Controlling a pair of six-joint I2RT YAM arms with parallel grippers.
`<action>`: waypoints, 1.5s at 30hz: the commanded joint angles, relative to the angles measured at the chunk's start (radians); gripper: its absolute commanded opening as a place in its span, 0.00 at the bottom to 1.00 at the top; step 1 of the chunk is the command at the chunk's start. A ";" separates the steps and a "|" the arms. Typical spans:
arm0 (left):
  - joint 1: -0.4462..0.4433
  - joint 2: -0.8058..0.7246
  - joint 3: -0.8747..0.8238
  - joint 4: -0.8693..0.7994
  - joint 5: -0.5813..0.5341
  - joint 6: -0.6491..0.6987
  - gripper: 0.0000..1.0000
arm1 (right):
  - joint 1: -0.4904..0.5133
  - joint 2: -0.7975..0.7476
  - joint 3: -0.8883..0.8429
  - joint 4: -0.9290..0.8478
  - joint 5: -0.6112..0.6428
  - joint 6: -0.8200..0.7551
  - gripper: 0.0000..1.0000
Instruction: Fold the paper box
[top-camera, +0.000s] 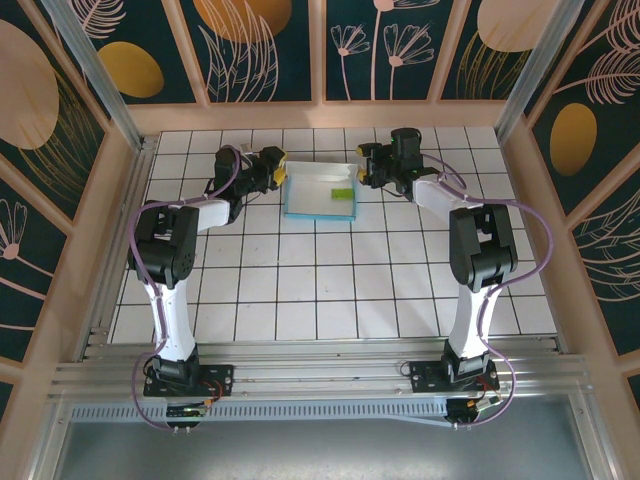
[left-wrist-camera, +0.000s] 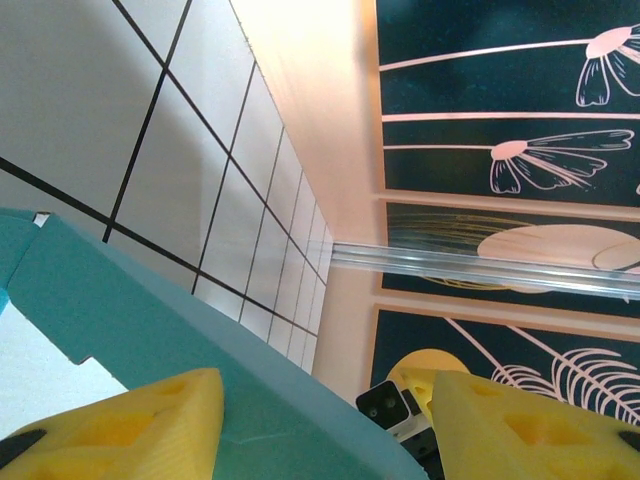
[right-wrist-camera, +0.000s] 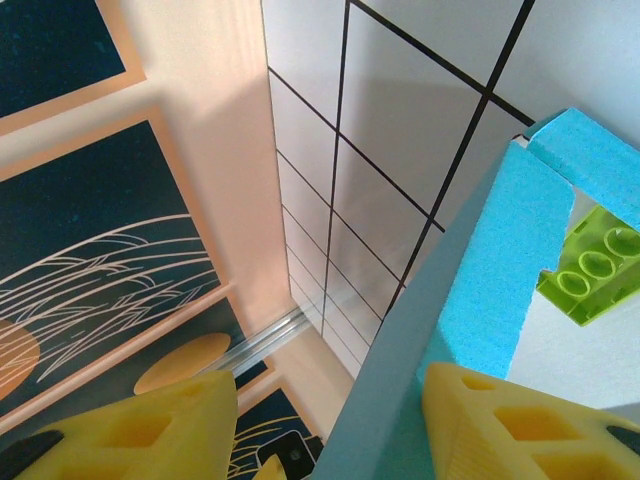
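Mostly cropped paper box (right-wrist-camera: 500, 260), green brick (right-wrist-camera: 590, 270) half-hidden

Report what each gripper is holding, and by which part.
Nothing is clamped. The left gripper is at the left end of the paper box's back wall, the right gripper at its right end, both with jaws open.

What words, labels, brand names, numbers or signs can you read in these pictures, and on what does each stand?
There is no text that can be read.
The paper box: plain teal and white, no print.
The green studded piece in it: no lettering to be made out.
The wall panels: only drawn flowers and leaves.
The tiled table: only dark grid lines.
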 joint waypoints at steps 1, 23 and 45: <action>-0.056 0.020 0.016 0.042 0.079 -0.062 0.56 | 0.060 -0.020 -0.012 0.082 -0.097 0.045 0.53; -0.066 0.016 -0.091 0.092 0.077 -0.065 0.56 | 0.061 -0.037 -0.131 0.136 -0.100 0.034 0.53; -0.080 0.060 -0.094 0.189 0.106 -0.143 0.55 | 0.063 -0.041 -0.144 0.136 -0.104 0.010 0.53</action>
